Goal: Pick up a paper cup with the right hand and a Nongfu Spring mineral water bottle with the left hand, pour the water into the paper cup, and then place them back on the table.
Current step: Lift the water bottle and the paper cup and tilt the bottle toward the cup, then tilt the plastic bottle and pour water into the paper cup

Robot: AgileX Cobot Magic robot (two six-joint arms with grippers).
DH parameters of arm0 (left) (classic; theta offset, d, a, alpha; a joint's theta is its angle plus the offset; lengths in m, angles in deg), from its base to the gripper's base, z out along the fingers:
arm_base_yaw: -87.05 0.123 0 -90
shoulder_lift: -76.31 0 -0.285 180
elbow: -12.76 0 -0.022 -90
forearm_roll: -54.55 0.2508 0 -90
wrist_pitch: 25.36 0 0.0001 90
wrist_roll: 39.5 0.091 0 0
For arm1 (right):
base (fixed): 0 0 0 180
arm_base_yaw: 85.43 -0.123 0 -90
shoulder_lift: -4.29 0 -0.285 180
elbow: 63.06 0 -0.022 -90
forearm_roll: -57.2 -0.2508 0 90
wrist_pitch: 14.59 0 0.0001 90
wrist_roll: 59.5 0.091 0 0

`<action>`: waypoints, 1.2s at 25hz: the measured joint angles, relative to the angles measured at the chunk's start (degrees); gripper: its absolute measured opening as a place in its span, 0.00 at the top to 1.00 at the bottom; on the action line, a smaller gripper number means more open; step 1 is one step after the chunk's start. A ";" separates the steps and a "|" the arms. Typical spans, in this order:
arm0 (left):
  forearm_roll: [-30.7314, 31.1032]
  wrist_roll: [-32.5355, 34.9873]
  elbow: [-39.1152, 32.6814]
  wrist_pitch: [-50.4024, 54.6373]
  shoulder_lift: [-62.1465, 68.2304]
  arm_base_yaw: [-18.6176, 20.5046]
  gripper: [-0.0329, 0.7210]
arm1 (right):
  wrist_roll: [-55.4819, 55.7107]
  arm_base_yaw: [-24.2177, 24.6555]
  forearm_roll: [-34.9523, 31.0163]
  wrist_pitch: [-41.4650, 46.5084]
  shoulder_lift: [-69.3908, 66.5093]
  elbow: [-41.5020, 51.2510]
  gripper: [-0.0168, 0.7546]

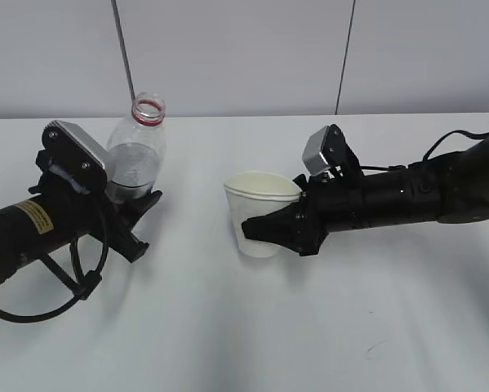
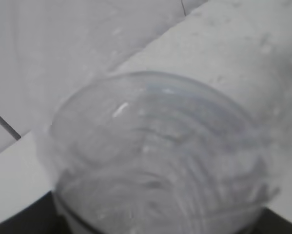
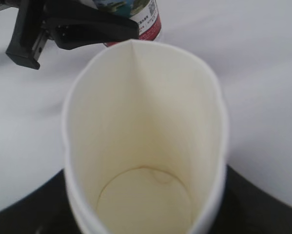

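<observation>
The right hand (image 1: 264, 231) is clamped on the paper cup (image 1: 260, 211), squeezing its rim to an oval: thin, light and crushable, best held low with gentle pressure. Left of the cup, well apart, the left hand (image 1: 134, 214) grips the Nongfu Spring mineral water bottle (image 1: 138, 151), uncapped, clear and probably slippery, held above the table (image 1: 244, 343)

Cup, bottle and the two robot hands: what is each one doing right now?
paper cup: upright, empty, rim squeezed into an oval.
Nongfu Spring mineral water bottle: upright, cap off, mouth open.
right hand: closed on the paper cup's sides.
left hand: closed around the bottle's lower body.
table: bare white top, small dark scuff near the front right.
</observation>
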 joint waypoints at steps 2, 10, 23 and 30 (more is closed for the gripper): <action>-0.70 2.87 0.00 0.08 -0.05 0.00 0.41 | 1.62 -0.14 1.49 0.00 -0.02 -1.07 0.40; -5.72 16.21 -0.05 0.15 -0.05 0.00 0.41 | 6.36 -0.84 5.80 0.00 -0.12 -4.35 0.40; -10.00 30.54 -0.05 -2.62 -0.05 0.00 0.41 | 8.21 -3.96 7.76 1.43 -0.12 -6.11 0.40; -12.69 38.01 -0.05 -5.47 -0.05 0.00 0.41 | 8.68 -5.21 8.61 3.69 -0.12 -7.08 0.40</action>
